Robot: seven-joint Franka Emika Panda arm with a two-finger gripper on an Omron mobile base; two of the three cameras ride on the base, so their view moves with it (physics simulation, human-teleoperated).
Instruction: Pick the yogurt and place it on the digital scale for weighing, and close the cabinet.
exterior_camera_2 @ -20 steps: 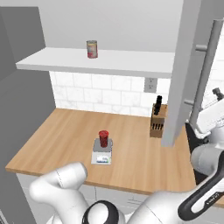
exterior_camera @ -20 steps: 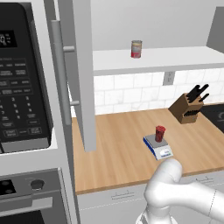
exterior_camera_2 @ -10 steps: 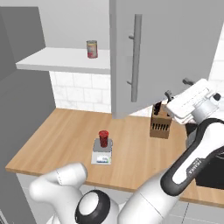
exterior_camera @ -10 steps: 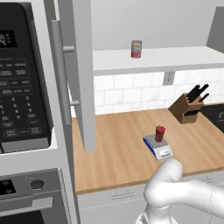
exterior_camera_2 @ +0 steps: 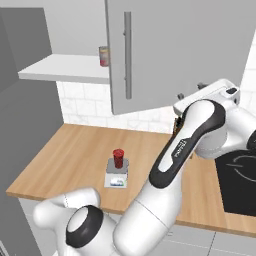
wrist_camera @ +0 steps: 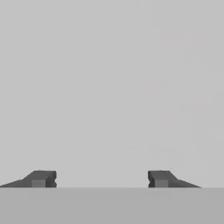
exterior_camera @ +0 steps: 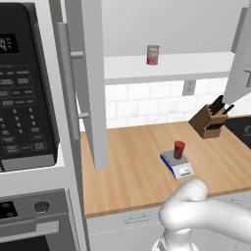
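The dark-red yogurt (exterior_camera: 179, 148) (exterior_camera_2: 118, 157) stands upright on the digital scale (exterior_camera: 183, 170) (exterior_camera_2: 116, 180), mid-counter near the front edge. The cabinet has two light-grey doors. Its left door (exterior_camera: 90, 73) stands wide open, edge-on. Its right door (exterior_camera_2: 175, 50) (exterior_camera: 242, 63) is partly swung in over the white shelf (exterior_camera: 196, 66). My gripper (exterior_camera_2: 191, 91) (wrist_camera: 101, 179) is up at the right door's lower part, far above and right of the yogurt. It faces the flat grey door face from close by. Its fingertips (wrist_camera: 41, 178) stand apart with nothing between them.
A red-labelled can (exterior_camera: 153, 55) (exterior_camera_2: 104, 56) stands on the cabinet shelf. A knife block (exterior_camera: 212, 120) sits at the counter's back right beside a black cooktop (exterior_camera_2: 237, 172). A black microwave (exterior_camera: 24, 88) and an oven fill the left. White tiles back the wooden counter (exterior_camera: 132, 166).
The right cabinet door has swung well inward from wide open toward shut, with my hand following it. Yogurt, scale and left door have not moved.
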